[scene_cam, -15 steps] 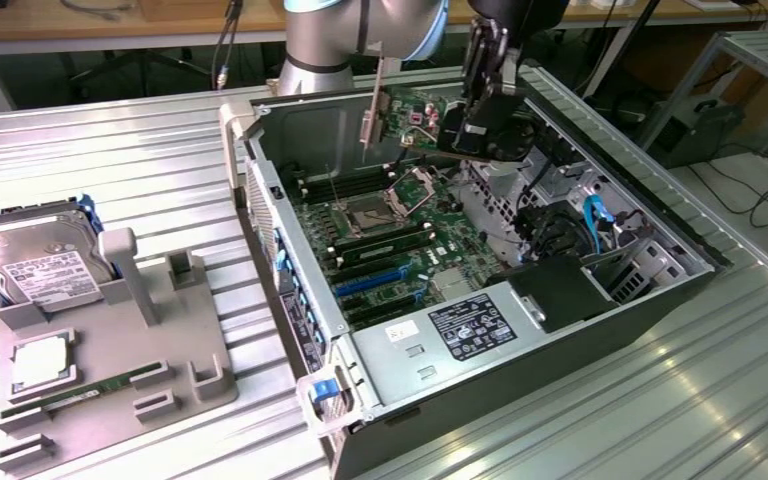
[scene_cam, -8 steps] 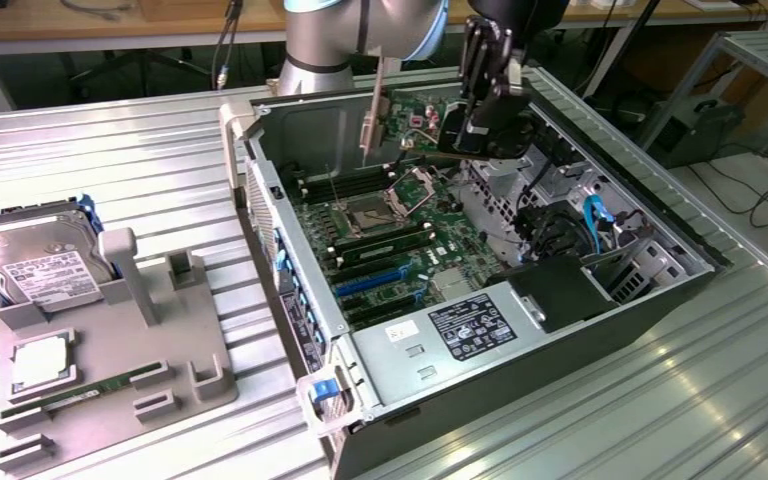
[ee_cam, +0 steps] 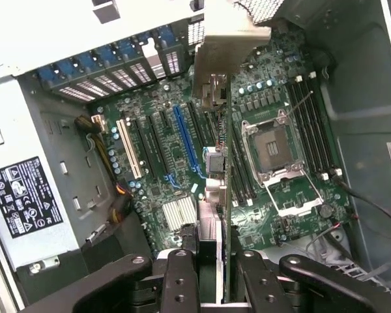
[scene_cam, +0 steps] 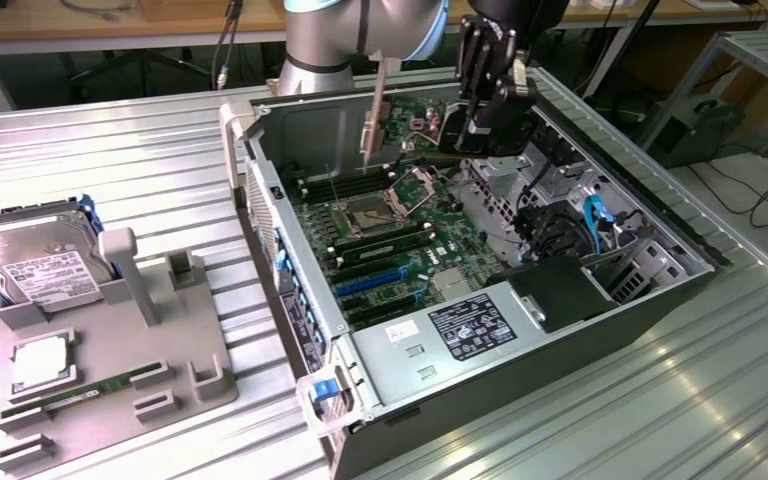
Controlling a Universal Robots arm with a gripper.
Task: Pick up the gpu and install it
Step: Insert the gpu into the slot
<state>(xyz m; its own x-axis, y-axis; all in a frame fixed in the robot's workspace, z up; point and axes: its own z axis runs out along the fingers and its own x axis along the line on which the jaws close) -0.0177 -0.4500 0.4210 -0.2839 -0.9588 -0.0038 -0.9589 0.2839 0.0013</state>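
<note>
The gpu [ee_cam: 225, 59] has a green edge and a pale silver bracket [scene_cam: 373, 115]; the claw [ee_cam: 212, 261] is black. The motherboard [scene_cam: 384, 235] is dark green, with one bright blue slot [ee_cam: 186, 140], one cream slot [ee_cam: 126, 149] and black ones. The power-supply label [scene_cam: 471, 325] is black with white print. The ribbed table [scene_cam: 104, 170] is pale silver; the tray [scene_cam: 117, 370] on the left is flat grey.

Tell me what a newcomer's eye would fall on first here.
The open computer case sits mid-scene, its motherboard bare. Above it the gripper holds the gpu on edge over the board. At the exterior view's left, a hard drive sits in a grey holder.
</note>
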